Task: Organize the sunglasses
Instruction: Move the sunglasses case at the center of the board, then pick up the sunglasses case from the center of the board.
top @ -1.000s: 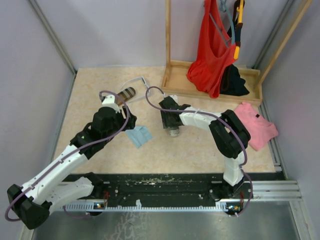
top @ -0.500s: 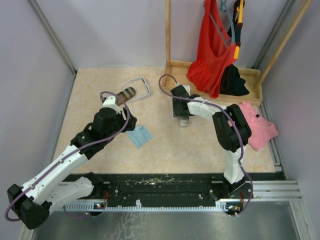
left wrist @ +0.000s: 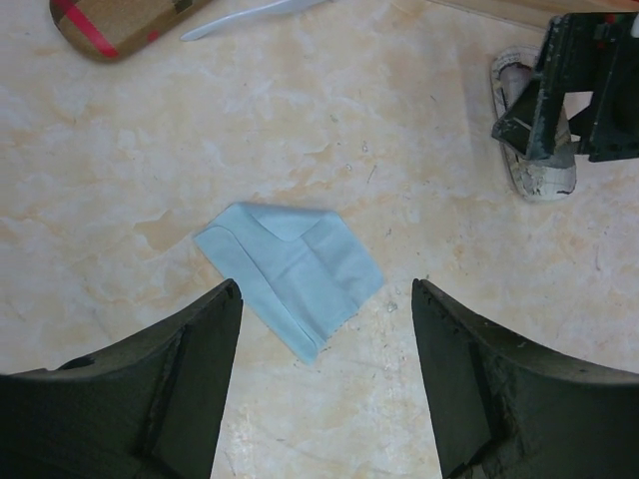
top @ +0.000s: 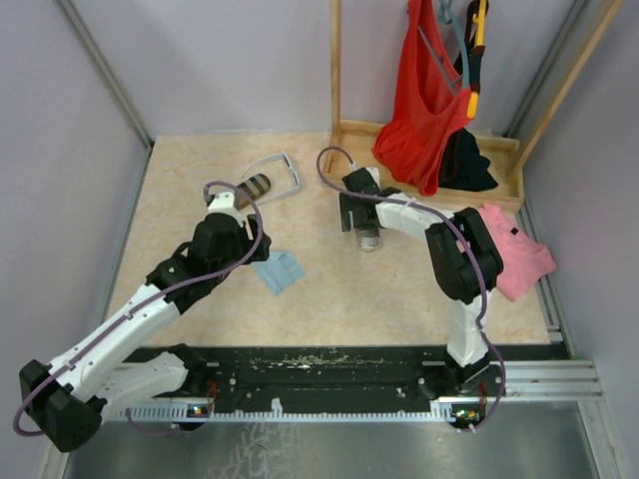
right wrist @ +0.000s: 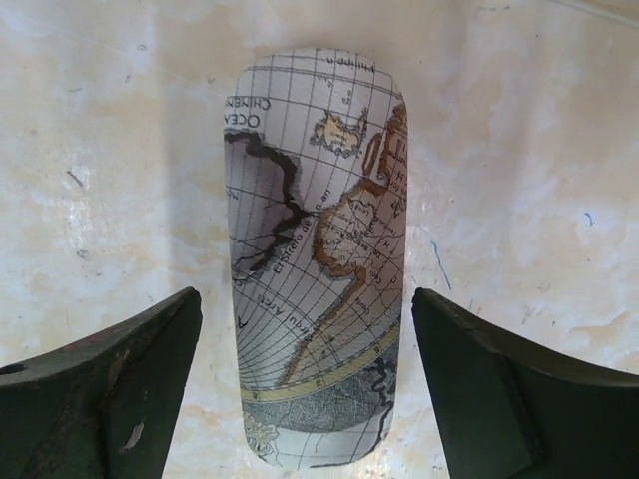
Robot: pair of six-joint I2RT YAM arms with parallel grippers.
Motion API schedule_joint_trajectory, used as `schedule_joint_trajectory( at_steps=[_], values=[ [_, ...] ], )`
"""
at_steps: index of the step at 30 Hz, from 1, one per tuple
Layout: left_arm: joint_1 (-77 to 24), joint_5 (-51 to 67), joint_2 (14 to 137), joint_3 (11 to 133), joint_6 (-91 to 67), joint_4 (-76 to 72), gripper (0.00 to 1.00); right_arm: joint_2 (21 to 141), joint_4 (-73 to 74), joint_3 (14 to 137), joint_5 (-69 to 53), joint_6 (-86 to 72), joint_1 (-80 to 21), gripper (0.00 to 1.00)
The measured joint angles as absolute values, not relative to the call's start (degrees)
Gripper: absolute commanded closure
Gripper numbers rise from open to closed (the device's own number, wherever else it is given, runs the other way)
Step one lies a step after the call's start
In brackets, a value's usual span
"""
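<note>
The white-framed sunglasses (top: pixel 276 170) lie at the back left beside the brown-striped case (top: pixel 256 187); one pale arm (left wrist: pixel 255 12) and the case (left wrist: pixel 115 20) show in the left wrist view. The dark wire pair is not in view. My left gripper (top: pixel 260 249) is open and empty, hovering over a light blue folded cloth (left wrist: pixel 290 271). My right gripper (top: pixel 359 222) is open, its fingers (right wrist: pixel 120 379) standing apart on either side of the grey map-patterned case (right wrist: pixel 319 249), which lies on the table.
A wooden rack tray (top: pixel 349 160) at the back right holds a hanging red garment (top: pixel 424 100) and a black one (top: pixel 464 165). A pink cloth (top: pixel 509 249) lies at the right edge. Walls close in on both sides.
My right gripper and the grey case have shifted back and to the right, away from the cloth. My left arm has barely moved.
</note>
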State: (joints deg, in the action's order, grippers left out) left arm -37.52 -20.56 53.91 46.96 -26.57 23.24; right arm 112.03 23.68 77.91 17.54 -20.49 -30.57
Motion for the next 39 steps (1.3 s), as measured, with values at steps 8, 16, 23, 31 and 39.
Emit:
schedule_joint_trajectory(
  at_steps=[8, 16, 23, 31, 39],
  values=[
    [-35.79, -22.48, 61.54, 51.64, -25.63, 23.83, 0.24, 95.81, 21.8, 68.36, 14.41, -20.25, -30.2, 0.14],
    [-30.59, -23.94, 76.18, 60.4, -23.73, 22.44, 0.23, 72.64, 15.68, 52.82, 5.21, -23.29, -30.09, 0.18],
    [-22.79, -22.24, 91.98, 71.61, -16.38, 19.0, 0.23, 66.28, 16.23, 42.94, -1.02, -24.34, -30.09, 0.18],
    [-16.88, -14.09, 104.12, 75.13, -3.07, 14.63, 0.17, 60.16, 16.25, 38.28, -5.39, -24.62, -30.09, 0.18],
    [-9.8, -3.66, 108.42, 78.26, 5.26, 11.53, 0.08, 59.37, 16.23, 37.87, -8.32, -24.51, -30.09, 0.18]
  ],
)
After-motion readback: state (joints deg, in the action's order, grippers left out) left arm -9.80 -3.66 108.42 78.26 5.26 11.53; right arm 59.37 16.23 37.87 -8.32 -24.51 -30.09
